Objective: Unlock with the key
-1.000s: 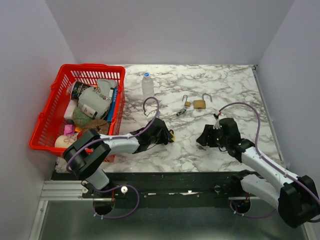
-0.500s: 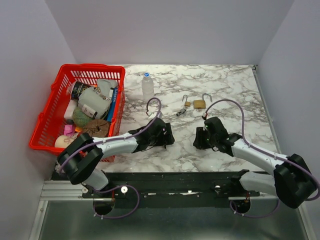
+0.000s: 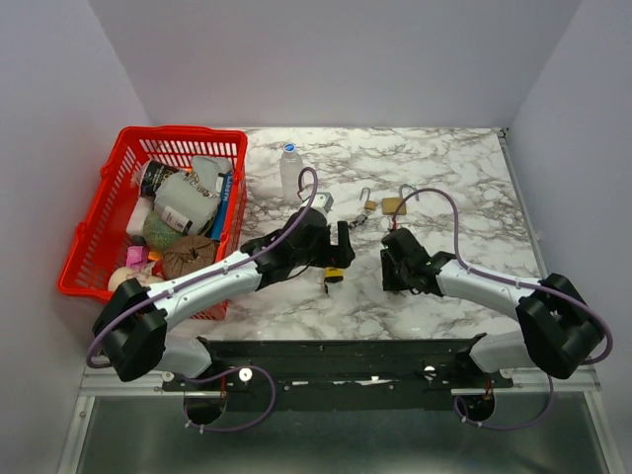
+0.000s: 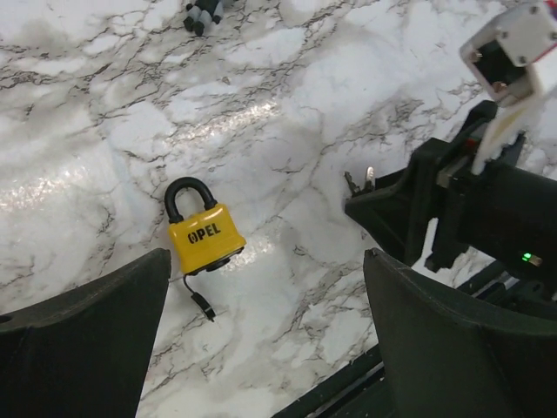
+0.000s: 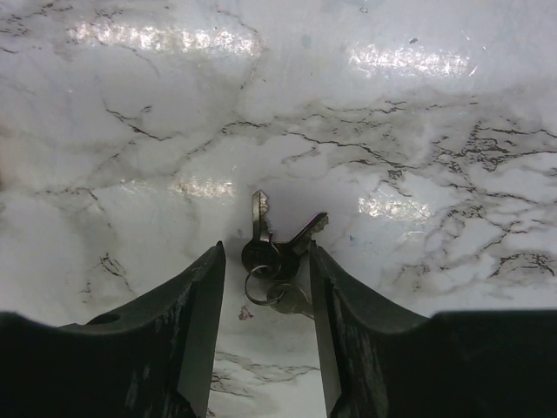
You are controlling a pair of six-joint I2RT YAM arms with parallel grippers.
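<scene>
Closing on the key bunch (image 5: 271, 261) by its heads, the right end effector (image 5: 266, 248) is not yet clamped on it. One blade (image 5: 259, 209) sticks out forward, and the spare keys and rings lie loose on the marble. The left end effector (image 4: 267, 253) is spread wide and grips nothing. It hovers over the yellow padlock (image 4: 204, 239), which lies flat on the marble surface (image 4: 104, 87) between the two fingers and touches neither. The shackle looks seated, so the lock reads as locked.

My read is that the next step is for the left arm to secure the lock body. It should close on the body's side edges, not the shackle, which must be free to pop. Then lift and tilt the lock so its base end faces the right arm; the keyway isn't visible from here. A thin dark cord (image 4: 200, 300) trails from the base, so keep it out of the pinch. Line up the blade's axis and roll with the slot before pushing. If the grip on the heads ends up shallow, the blade could pivot under side load. The two brass padlocks (image 3: 393, 205) farther back are well apart from all this.
</scene>
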